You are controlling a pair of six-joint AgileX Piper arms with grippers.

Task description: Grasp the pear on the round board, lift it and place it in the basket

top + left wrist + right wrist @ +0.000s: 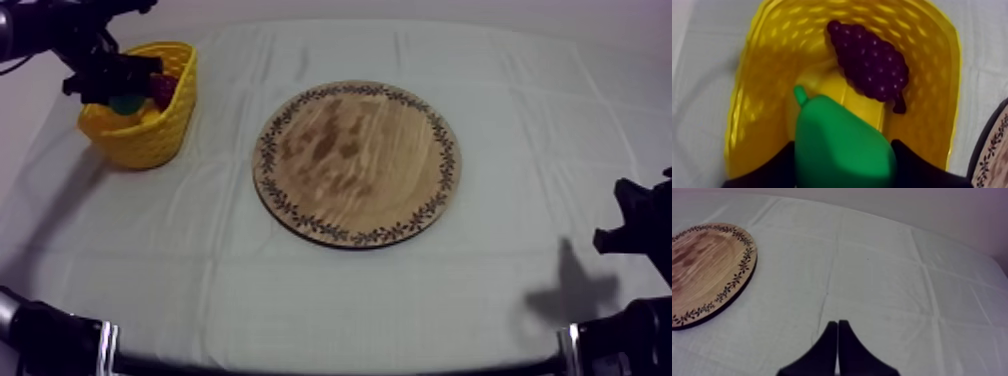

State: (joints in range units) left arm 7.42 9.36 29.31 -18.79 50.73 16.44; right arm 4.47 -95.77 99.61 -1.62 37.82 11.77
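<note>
Left gripper [842,162] is opening to release the green pear [837,132] right over the yellow basket [747,100], just above the grapes [869,62] and banana [839,89] inside. Right gripper [837,330] has its fingers pressed together, low over the cloth [882,278] beside the wooden board [707,268].

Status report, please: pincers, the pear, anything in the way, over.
Left pincer releasing pear, over yellow basket. Right pincer shut, empty, beside wooden board. Grapes in basket; room beside them.
</note>
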